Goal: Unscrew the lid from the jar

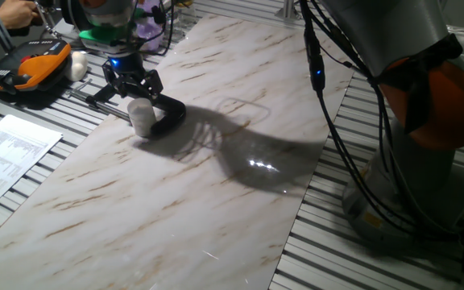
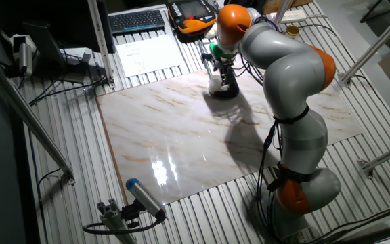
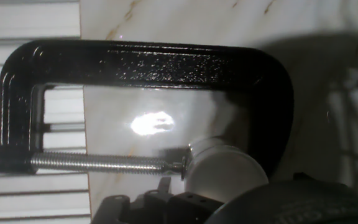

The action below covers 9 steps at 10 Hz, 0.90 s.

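On the marble counter [image 1: 216, 161], a black C-clamp [image 3: 135, 62] pins the jar [image 1: 142, 118] so it cannot spin; my gripper [image 1: 133, 83] hovers above, fingers spread apart.

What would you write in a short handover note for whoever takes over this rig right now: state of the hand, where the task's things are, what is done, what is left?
Hand: hovering just above the small translucent-white cylindrical jar; the gripper is open.
Jar: upright on the marble-patterned tabletop, clamped between the screw and frame of a black metal C-clamp near the table edge.
Round whitish lid: seems to be on the jar still.
Done: the hand is positioned over the jar.
Left: grip the lid, unscrew it, lift it off.
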### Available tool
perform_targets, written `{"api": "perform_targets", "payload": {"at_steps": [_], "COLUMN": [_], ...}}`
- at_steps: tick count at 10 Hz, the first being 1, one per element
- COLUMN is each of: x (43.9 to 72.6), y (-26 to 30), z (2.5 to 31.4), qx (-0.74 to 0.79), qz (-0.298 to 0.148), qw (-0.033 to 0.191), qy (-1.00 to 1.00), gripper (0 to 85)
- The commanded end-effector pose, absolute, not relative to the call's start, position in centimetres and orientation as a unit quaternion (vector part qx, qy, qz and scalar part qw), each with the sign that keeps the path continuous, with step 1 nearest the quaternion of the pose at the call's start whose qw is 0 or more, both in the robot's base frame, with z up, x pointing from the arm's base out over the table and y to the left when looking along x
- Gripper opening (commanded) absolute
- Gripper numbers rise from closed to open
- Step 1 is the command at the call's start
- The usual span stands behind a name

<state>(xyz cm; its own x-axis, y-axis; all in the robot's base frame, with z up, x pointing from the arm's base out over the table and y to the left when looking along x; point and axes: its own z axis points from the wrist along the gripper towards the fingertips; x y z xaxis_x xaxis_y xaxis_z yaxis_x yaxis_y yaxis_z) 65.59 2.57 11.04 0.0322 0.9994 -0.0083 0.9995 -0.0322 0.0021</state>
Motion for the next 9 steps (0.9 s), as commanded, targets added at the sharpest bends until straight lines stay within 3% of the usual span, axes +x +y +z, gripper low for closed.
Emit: {"api": "perform_targets", "payload": {"at_steps": [1, 9], "x": [65.59, 65.57], "y": [2.58, 2.64], "z": [11.05, 10.97], "qx": [0.883, 0.868], "qz": [-0.001, 0.007], "qw": [0.002, -0.002], "qy": [0.47, 0.496], "gripper": [85.0, 85.0]}}
